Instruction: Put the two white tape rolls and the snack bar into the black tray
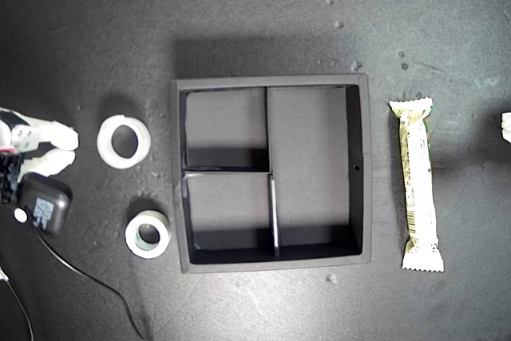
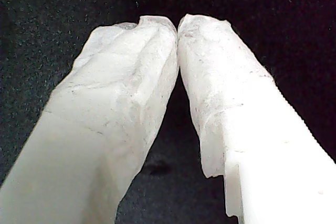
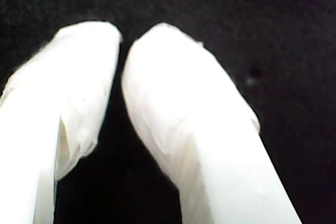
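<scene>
Tray (image 1: pixel 359 169) is sitting empty in the middle of the exterior view, matte black, square, walled, split into two small bays and one long one. Both rolls are lying flat on the dark mat toward that view's left: a plain white ring (image 1: pixel 123 141) and, nearer the bottom edge, one with a greenish-grey core (image 1: pixel 148 234). The bar (image 1: pixel 420 184) is resting beyond the tray's opposite wall, its long axis running parallel to that wall, crimped ends pointing up and down the frame. An arm's white-wrapped gripper (image 1: pixel 57 149) is showing just beside the plain ring, so that roll looks the natural first pick; which arm it is I cannot tell. My first gripper (image 2: pixel 177 24) is pinched closed on nothing; my second gripper (image 3: pixel 122 43) is likewise nearly touching at the tips, empty.
</scene>
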### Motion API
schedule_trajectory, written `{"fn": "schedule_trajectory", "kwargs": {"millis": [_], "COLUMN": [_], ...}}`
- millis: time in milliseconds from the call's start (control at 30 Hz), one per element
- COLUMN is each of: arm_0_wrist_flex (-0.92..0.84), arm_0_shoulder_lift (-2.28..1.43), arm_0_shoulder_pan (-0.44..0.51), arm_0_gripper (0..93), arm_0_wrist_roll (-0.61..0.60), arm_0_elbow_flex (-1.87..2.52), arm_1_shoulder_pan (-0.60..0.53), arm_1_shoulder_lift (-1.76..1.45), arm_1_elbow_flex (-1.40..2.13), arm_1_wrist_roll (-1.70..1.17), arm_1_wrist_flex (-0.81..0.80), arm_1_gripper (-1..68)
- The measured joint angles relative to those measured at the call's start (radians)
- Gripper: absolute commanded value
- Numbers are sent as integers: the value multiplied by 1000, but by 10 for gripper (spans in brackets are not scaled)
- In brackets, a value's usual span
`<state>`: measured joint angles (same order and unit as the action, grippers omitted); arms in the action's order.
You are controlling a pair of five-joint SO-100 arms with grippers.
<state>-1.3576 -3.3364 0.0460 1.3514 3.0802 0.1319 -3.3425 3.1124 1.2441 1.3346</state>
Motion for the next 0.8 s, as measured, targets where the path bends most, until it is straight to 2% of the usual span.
{"fn": "schedule_trajectory", "kwargs": {"millis": [800], "arm_0_wrist_flex": [0], "arm_0_shoulder_lift": [0], "arm_0_shoulder_pan": [0], "arm_0_gripper": [14], "arm_0_wrist_roll": [-9], "arm_0_elbow_flex": [0], "arm_1_shoulder_pan": [-11], "arm_1_shoulder_lift": [0], "arm_1_elbow_flex": [0], "arm_1_wrist_roll": [0], "arm_1_wrist_flex": [0], "arm_1_gripper": [0]}}
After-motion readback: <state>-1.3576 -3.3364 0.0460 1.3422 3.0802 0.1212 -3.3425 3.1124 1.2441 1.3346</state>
